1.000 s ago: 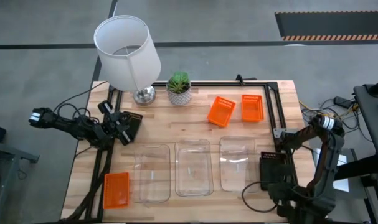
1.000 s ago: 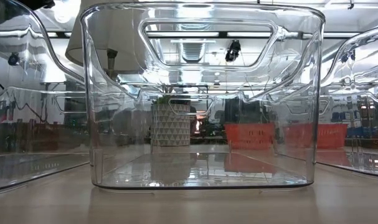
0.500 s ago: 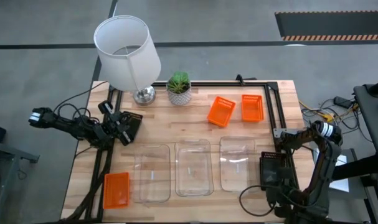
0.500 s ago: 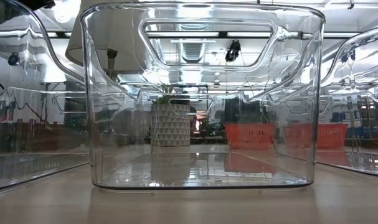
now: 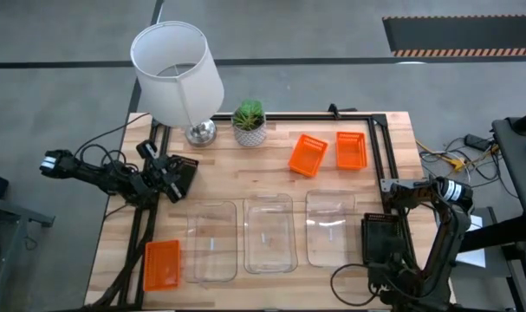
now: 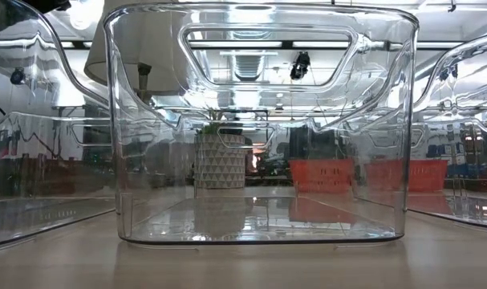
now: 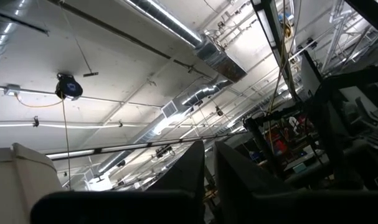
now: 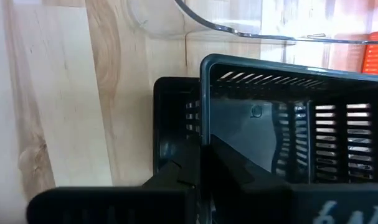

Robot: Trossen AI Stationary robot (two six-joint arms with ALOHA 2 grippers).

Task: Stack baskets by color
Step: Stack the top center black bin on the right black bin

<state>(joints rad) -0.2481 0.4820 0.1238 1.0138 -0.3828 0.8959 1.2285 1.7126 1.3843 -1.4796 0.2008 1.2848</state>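
Only the right arm had shifted since the earlier frame, elbow swinging frontward. Right gripper [image 8: 198,163] jaws clamped a slatted black plastic basket's [image 8: 294,130] wall, nested over another at the counter's [image 5: 271,160] four o'clock edge; left gripper [image 5: 169,173] jaws together, idle at nine o'clock.

Grey concrete floor [image 5: 63,95] surrounds the wooden table [image 5: 271,186] (butcher-block) — bright ceiling lights [image 7: 164,124] overhead.

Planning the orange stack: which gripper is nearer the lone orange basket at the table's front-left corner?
Left. The left gripper sits just behind the lone orange basket on the same side; the right gripper is across the table, by the black basket.
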